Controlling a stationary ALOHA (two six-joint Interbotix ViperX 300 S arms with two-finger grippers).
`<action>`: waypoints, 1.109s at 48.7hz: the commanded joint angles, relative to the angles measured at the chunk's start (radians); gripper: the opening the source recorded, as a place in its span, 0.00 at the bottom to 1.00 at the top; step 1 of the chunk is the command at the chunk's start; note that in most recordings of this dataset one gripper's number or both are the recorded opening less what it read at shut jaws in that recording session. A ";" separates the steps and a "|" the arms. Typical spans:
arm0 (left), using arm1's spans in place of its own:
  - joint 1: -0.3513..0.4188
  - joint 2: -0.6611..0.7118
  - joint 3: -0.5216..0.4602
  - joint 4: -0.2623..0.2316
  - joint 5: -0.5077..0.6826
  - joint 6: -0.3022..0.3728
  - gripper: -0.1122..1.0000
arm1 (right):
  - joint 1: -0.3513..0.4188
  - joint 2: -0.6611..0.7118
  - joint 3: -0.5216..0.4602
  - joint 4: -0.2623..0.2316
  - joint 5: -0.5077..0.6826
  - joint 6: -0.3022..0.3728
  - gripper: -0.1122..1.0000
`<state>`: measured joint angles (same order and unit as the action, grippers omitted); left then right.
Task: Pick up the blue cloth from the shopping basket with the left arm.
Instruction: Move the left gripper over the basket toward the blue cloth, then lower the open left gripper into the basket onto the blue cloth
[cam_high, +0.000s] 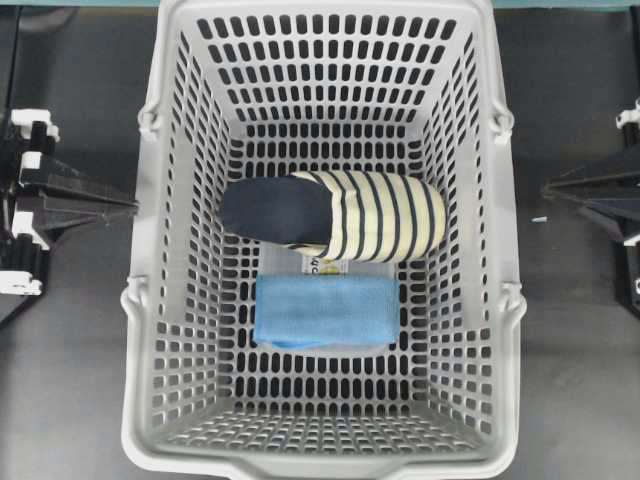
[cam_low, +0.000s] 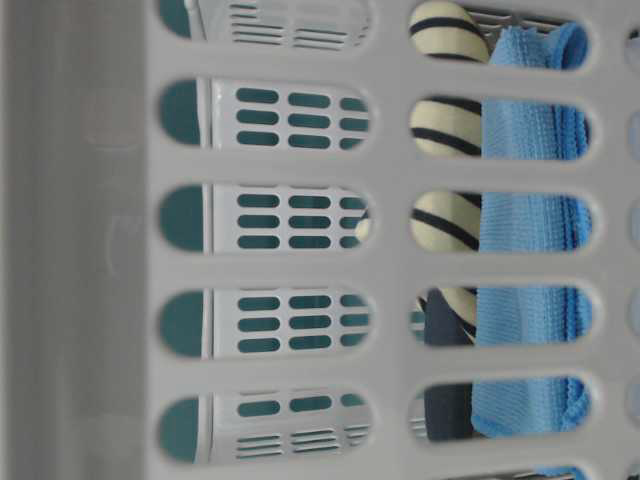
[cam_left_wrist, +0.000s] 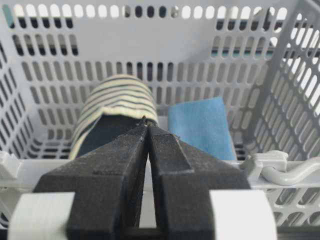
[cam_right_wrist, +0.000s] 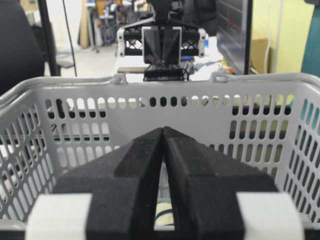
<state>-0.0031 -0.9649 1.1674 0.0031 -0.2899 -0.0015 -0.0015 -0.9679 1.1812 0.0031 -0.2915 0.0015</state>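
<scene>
Dark surface (cam_high: 70, 380) carries the grey shopping basket (cam_high: 480, 300); on its floor a striped slipper (cam_high: 340, 215) lies beside the blue cloth (cam_high: 325, 310), nearer the basket's far wall. Left tool (cam_left_wrist: 145, 122) and right tool (cam_right_wrist: 163, 129) sit clenched, outside the rim.

Overhead looks down; both wrist views face shopping basket (cam_high: 470, 130).
</scene>
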 joint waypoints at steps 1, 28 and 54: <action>-0.009 0.011 -0.066 0.041 0.051 -0.025 0.15 | 0.012 0.006 -0.021 0.005 -0.008 0.015 0.11; -0.071 0.250 -0.522 0.041 0.675 -0.032 0.10 | 0.003 0.015 -0.037 0.009 0.089 0.058 0.11; -0.103 0.675 -0.833 0.043 0.894 -0.046 0.49 | -0.003 0.014 -0.044 0.009 0.104 0.052 0.80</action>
<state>-0.0920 -0.3482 0.3973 0.0414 0.5875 -0.0476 -0.0031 -0.9618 1.1612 0.0092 -0.1825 0.0552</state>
